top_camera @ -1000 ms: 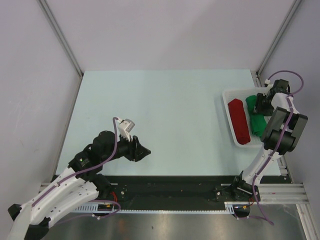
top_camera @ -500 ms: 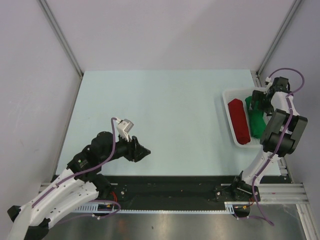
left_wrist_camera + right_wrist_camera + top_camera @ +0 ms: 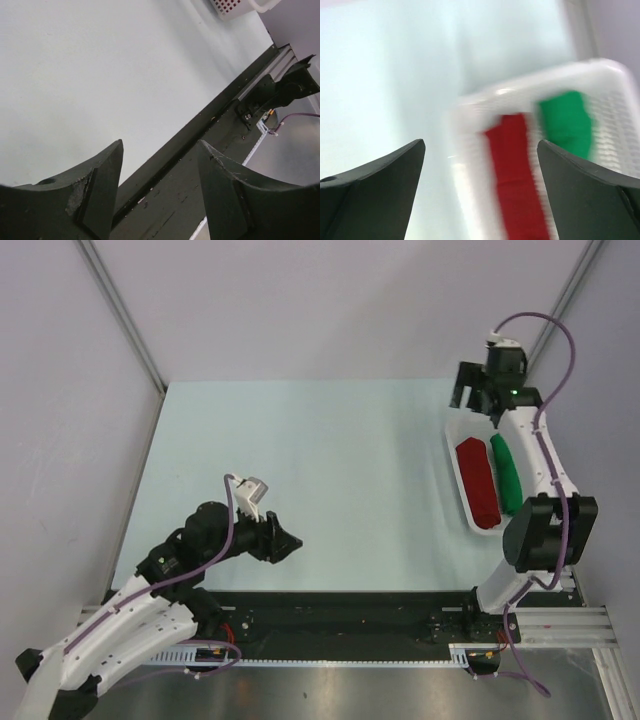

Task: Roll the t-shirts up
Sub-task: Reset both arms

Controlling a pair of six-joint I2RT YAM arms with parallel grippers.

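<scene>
Two rolled t-shirts lie side by side in the white basket [image 3: 458, 472] at the table's right edge: the red one [image 3: 478, 483] on the left, the green one [image 3: 508, 474] on the right. My right gripper [image 3: 468, 398] hangs open above the basket's far end, holding nothing; its wrist view, blurred, shows the red roll [image 3: 517, 170] and the green roll [image 3: 566, 122] below the spread jaws. My left gripper [image 3: 290, 543] hovers open and empty over the table's near left part, far from both shirts.
The basket's corner [image 3: 235, 6] shows at the top of the left wrist view. The black rail [image 3: 350, 615] with the arm bases runs along the near table edge. Grey walls with metal posts close in the back and sides.
The right gripper let go of the green t-shirt, opened wide and rose away toward the far end of the basket. The green roll now lies beside the red one. The left arm barely moved.
</scene>
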